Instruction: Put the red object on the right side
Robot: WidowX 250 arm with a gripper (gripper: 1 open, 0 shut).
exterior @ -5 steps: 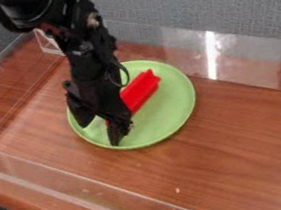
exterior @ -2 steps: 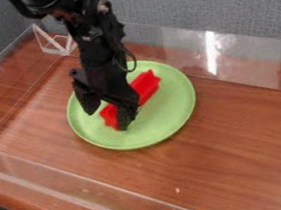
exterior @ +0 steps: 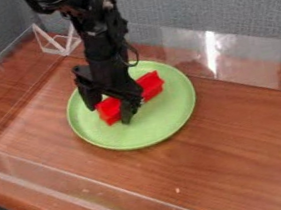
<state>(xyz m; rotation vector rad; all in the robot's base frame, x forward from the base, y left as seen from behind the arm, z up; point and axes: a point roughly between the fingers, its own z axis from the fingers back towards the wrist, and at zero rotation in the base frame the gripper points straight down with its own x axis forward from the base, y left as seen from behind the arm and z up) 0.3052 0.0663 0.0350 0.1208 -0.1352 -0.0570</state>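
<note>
The red object (exterior: 149,83) is a bright red bar lying on a lime-green round plate (exterior: 170,115) in the middle of the tabletop. My gripper (exterior: 116,104) comes straight down from the black arm and stands open over the bar's near end. One finger is on each side of the bar, and red shows between and below them. Whether the fingers touch the bar I cannot tell. The right side (exterior: 247,119) is bare dark brown wood beyond the plate.
Clear acrylic walls (exterior: 215,49) bound the tabletop at the back, left and front. A white wire stand (exterior: 48,36) sits at the back left corner, behind the arm.
The gripper has shifted from the plate's left part, beside the bar, to the right and now straddles the bar's near end. The bar has turned slightly.
</note>
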